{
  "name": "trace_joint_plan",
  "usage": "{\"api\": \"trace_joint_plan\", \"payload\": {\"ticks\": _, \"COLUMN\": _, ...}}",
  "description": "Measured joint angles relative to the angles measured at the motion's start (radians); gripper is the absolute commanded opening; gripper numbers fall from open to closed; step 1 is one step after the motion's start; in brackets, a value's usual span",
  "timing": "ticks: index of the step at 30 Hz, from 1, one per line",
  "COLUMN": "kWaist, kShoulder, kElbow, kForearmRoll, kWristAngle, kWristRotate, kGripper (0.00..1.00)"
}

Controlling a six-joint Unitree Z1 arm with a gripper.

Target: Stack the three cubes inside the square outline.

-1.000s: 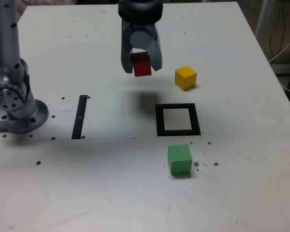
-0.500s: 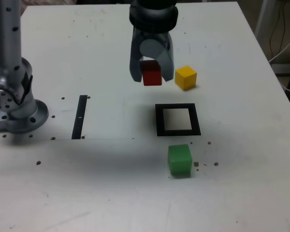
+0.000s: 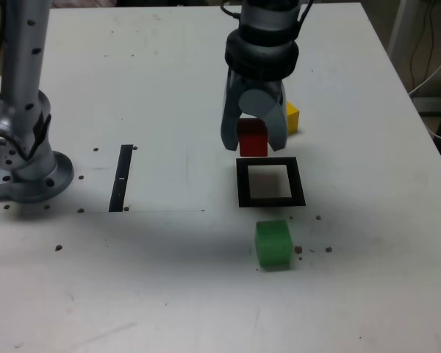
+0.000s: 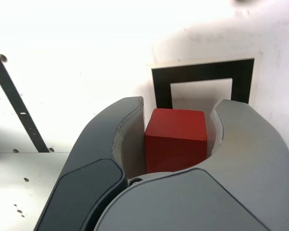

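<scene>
Carrying the red cube (image 3: 253, 137) clamped between the jaws of the gripper (image 3: 254, 144), I am hovering just above the square outline (image 3: 270, 200) at frame centre, ready for placement.

The square outline (image 3: 270, 182) has a bare white centre, with nothing inside it. The yellow cube (image 3: 292, 117) sits behind it, half hidden, seemingly apart; the green cube (image 3: 273, 243) stands just in front. The black strip (image 3: 121, 177) lies flat, well off toward the exterior view's left
</scene>
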Motion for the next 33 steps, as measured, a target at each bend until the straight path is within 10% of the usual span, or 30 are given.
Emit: {"api": "trace_joint_plan", "payload": {"ticks": 33, "kWaist": -0.024, "kShoulder": 0.147, "kElbow": -0.074, "kForearmRoll": 0.000, "kWristAngle": -0.026, "kWristRotate": 0.035, "kGripper": 0.36}}
